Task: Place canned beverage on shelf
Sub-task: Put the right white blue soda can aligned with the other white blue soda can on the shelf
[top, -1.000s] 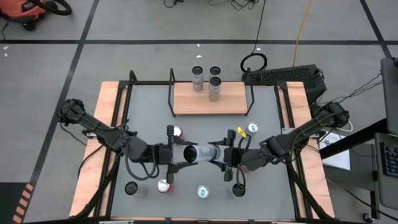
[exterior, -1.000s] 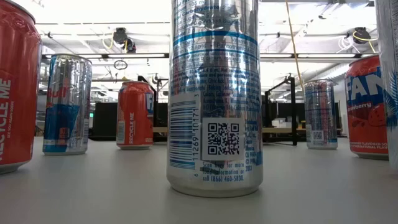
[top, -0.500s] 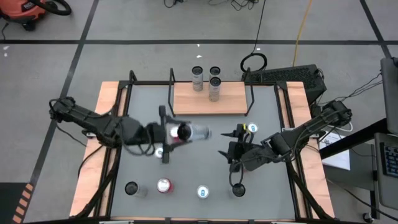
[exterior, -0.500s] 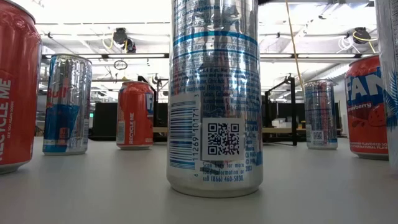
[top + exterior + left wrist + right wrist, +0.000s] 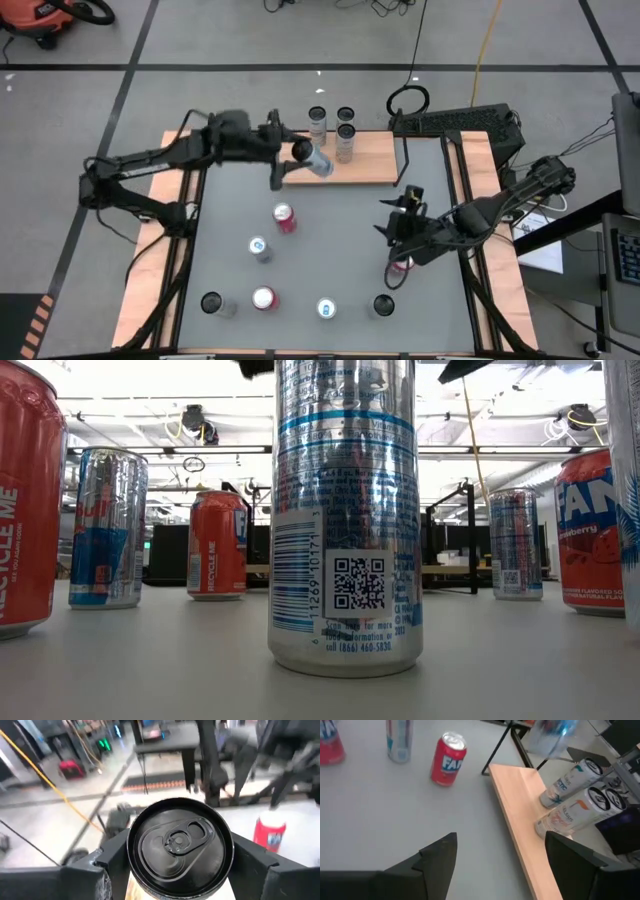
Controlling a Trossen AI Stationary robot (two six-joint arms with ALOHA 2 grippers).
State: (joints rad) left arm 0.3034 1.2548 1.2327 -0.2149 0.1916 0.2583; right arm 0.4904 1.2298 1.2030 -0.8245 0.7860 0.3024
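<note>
From above: a moment ago both claws held the can in the middle of the table. Now your left claw (image 5: 285, 160) alone has the can (image 5: 314, 160). It has carried it, tipped over, to the shelf (image 5: 375, 165) at 12 o'clock. The can only needs standing up and letting go. Your right claw (image 5: 392, 222) has let go and backed off toward 3 o'clock. Count three cans standing on the shelf, one held, six on the table, and maybe a red one under the right arm.

Low view: six cans stand in sight, plus the edge of one more at 3 o'clock.

Left wrist: the fingers squeeze the can's sides, with its top facing you.

Right wrist: the fingers (image 5: 437, 857) stand apart, holding nothing.
</note>
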